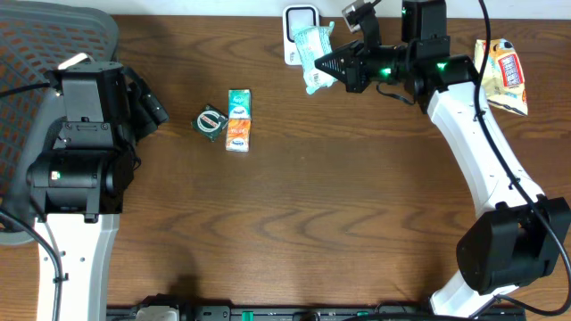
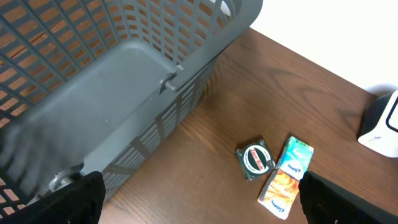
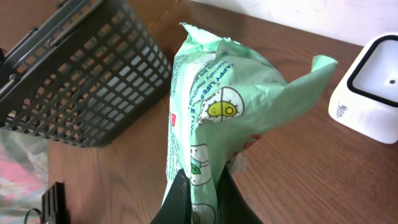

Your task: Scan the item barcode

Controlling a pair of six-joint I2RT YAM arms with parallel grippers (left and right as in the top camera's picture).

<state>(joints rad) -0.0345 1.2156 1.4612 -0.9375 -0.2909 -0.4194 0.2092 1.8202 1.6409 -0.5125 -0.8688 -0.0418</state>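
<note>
My right gripper (image 1: 334,64) is shut on a pale green plastic packet (image 1: 314,52), lifted off the table just in front of the white barcode scanner (image 1: 301,27) at the back. In the right wrist view the packet (image 3: 217,106) stands up from the pinching fingertips (image 3: 204,199), with the scanner (image 3: 373,93) to its right. I see no barcode on the side facing me. My left gripper (image 1: 152,107) hangs open and empty at the left, beside the grey basket (image 2: 124,81).
A green-and-orange tissue pack (image 1: 238,119) and a small square dark pack with a round label (image 1: 211,121) lie left of centre on the wooden table. A yellow and red snack bag (image 1: 501,76) lies at the far right. The basket (image 1: 45,53) fills the far left corner.
</note>
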